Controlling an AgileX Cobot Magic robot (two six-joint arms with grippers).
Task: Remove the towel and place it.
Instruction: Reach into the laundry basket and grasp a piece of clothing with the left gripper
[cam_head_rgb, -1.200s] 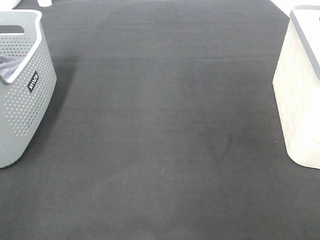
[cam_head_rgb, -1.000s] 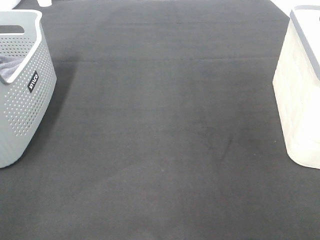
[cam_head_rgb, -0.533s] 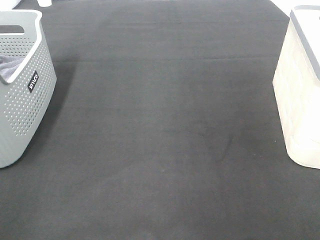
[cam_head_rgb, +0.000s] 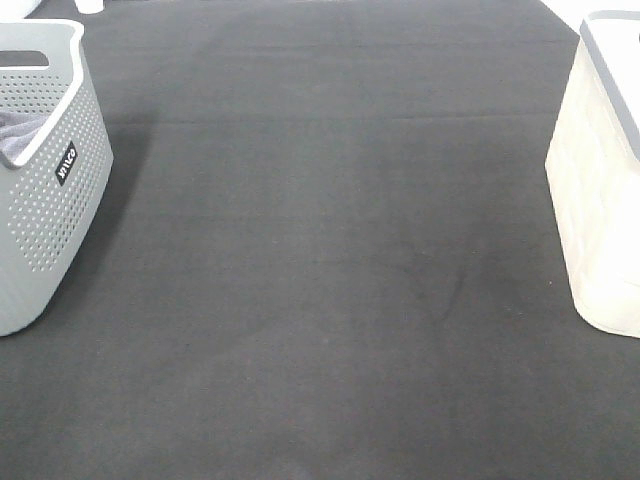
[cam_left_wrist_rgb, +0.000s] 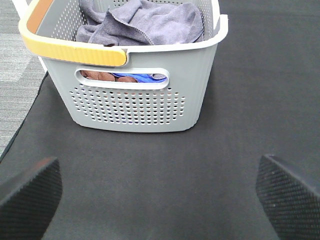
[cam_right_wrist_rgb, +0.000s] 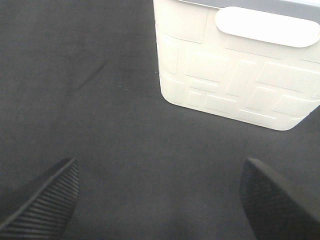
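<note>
The towel (cam_left_wrist_rgb: 150, 22), a crumpled grey-lavender cloth, lies on top inside the grey perforated basket (cam_left_wrist_rgb: 130, 102); a corner of the towel (cam_head_rgb: 12, 135) shows over the rim of that basket (cam_head_rgb: 50, 200) in the high view. My left gripper (cam_left_wrist_rgb: 155, 195) is open over the black mat a short way from the basket's handle side, with nothing between its fingertips (cam_left_wrist_rgb: 30, 192). My right gripper (cam_right_wrist_rgb: 160, 200) is open too, empty, hovering before the white bin (cam_right_wrist_rgb: 235, 70). Neither arm shows in the high view.
A blue cloth (cam_left_wrist_rgb: 142, 77) and something brown show through the grey basket's handle slot, under the towel. The white bin (cam_head_rgb: 600, 180) stands at the right edge of the black mat (cam_head_rgb: 330, 250). Light floor lies past the mat's left edge (cam_left_wrist_rgb: 15, 50).
</note>
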